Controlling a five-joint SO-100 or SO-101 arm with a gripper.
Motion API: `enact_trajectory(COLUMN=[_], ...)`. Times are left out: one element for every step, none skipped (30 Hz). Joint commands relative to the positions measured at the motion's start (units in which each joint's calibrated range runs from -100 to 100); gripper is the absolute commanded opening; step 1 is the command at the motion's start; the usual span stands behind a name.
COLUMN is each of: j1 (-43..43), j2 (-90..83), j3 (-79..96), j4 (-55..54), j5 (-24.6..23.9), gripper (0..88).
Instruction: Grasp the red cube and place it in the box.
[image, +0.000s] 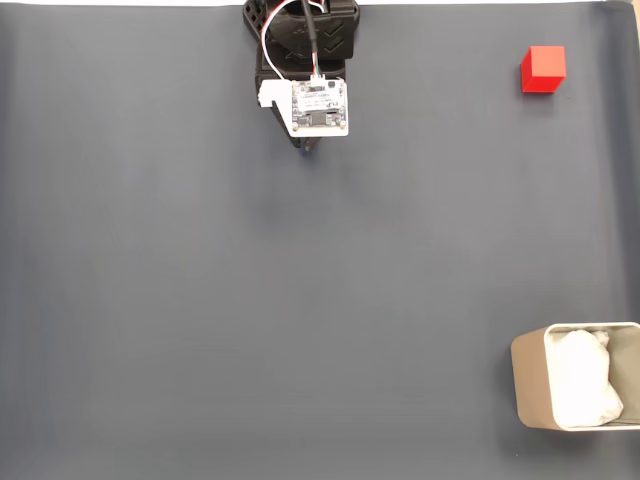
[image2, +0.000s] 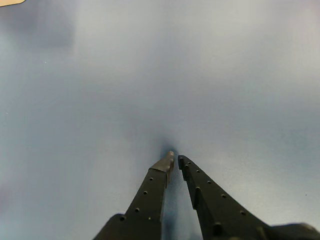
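Sitting untouched near the table's (image: 150, 300) far right corner in the fixed view, cube (image: 543, 69); box (image: 530, 385) at the near right corner, padded, holding no cube. Gripper (image2: 175, 159) parked at the far edge's middle, fingers nearly together, holding nothing. Reach not yet begun. Next, by judgement: swing right toward cube, spread fingers, descend squarely over it.
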Motion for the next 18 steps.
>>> enact_trajectory(j1=[0.44, 0.44, 0.51, 0.51, 0.51, 0.51, 0.51, 0.51, 0.51, 0.51, 0.51, 0.51, 0.51, 0.51, 0.51, 0.51, 0.51, 0.51], j2=[0.09, 0.09, 0.09, 0.09, 0.09, 0.09, 0.09, 0.09, 0.09, 0.09, 0.09, 0.09, 0.09, 0.09, 0.09, 0.09, 0.09, 0.09], j3=[0.45, 0.45, 0.45, 0.45, 0.45, 0.45, 0.45, 0.45, 0.45, 0.45, 0.45, 0.45, 0.45, 0.45, 0.45, 0.45, 0.45, 0.45], j4=[1.28, 1.28, 1.28, 1.28, 1.28, 1.28, 1.28, 1.28, 1.28, 1.28, 1.28, 1.28, 1.28, 1.28, 1.28, 1.28, 1.28, 1.28], j5=[-0.15, -0.15, -0.15, -0.15, -0.15, -0.15, -0.15, -0.15, -0.15, -0.15, -0.15, -0.15, -0.29, -0.34, -0.39, -0.44, -0.49, -0.49], gripper=[0.0, 0.0, 0.0, 0.0, 0.0, 0.0, 0.0, 0.0, 0.0, 0.0, 0.0, 0.0, 0.0, 0.0, 0.0, 0.0, 0.1, 0.2])
